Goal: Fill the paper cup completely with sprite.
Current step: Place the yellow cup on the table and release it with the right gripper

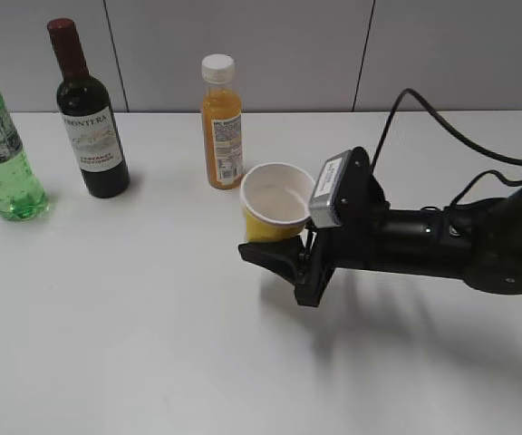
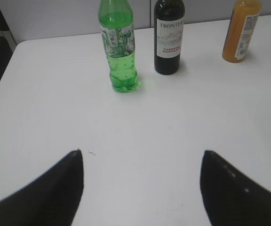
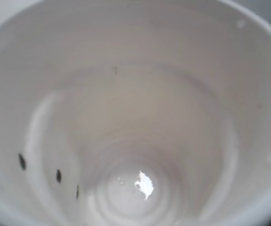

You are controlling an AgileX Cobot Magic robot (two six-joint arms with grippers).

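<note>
The yellow paper cup (image 1: 268, 207) with its white inside is held in my right gripper (image 1: 284, 254) near the table's middle, upright and tilted slightly. Its white inside fills the right wrist view (image 3: 135, 122), with a small bright glint at the bottom; the jaws are hidden there. The sprite, in a translucent green bottle (image 1: 3, 154), stands at the far left and also shows in the left wrist view (image 2: 118, 47). My left gripper (image 2: 141, 188) is open and empty, above bare table well in front of the green bottle.
A dark wine bottle (image 1: 89, 118) stands right of the green bottle, also in the left wrist view (image 2: 169, 35). An orange juice bottle (image 1: 220, 122) stands just behind the cup, also in the left wrist view (image 2: 241, 28). A grey wall lies behind the white table (image 1: 134, 317).
</note>
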